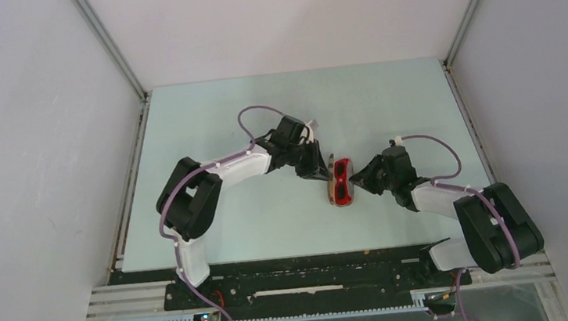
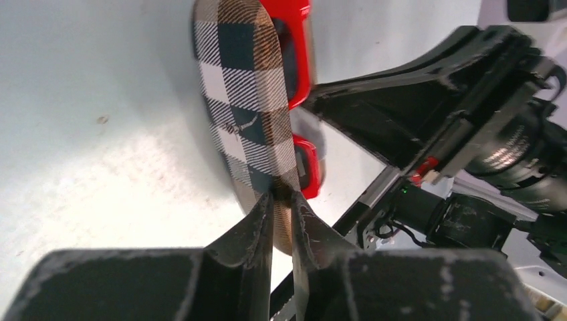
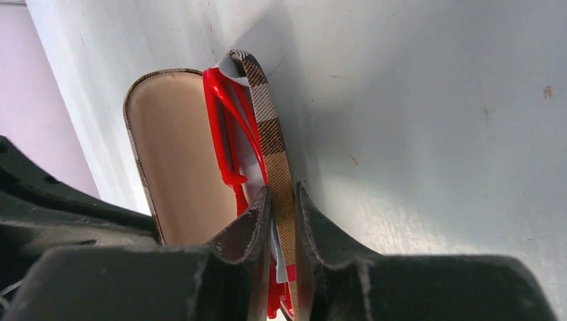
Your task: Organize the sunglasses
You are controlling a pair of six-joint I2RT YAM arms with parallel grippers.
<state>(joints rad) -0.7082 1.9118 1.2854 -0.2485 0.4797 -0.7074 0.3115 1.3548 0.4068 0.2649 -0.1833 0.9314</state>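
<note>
The red sunglasses (image 1: 341,183) lie in the open brown plaid case (image 1: 331,186) near the table's middle. My left gripper (image 1: 327,174) comes from the left and is shut on the case's plaid flap (image 2: 244,87). In the left wrist view its fingertips (image 2: 282,199) pinch that flap's edge, with the sunglasses (image 2: 299,60) just behind. My right gripper (image 1: 356,177) comes from the right and is shut on the case's other plaid wall (image 3: 271,140). In the right wrist view the gripper (image 3: 284,197) clamps this wall, beside the red frame (image 3: 231,178) and the tan lining (image 3: 180,154).
A pale sheet (image 3: 277,261) shows inside the case, between the sunglasses and the gripped wall. The pale green table (image 1: 221,111) is boxed in by white walls with metal rails. The two arms meet close together at the case.
</note>
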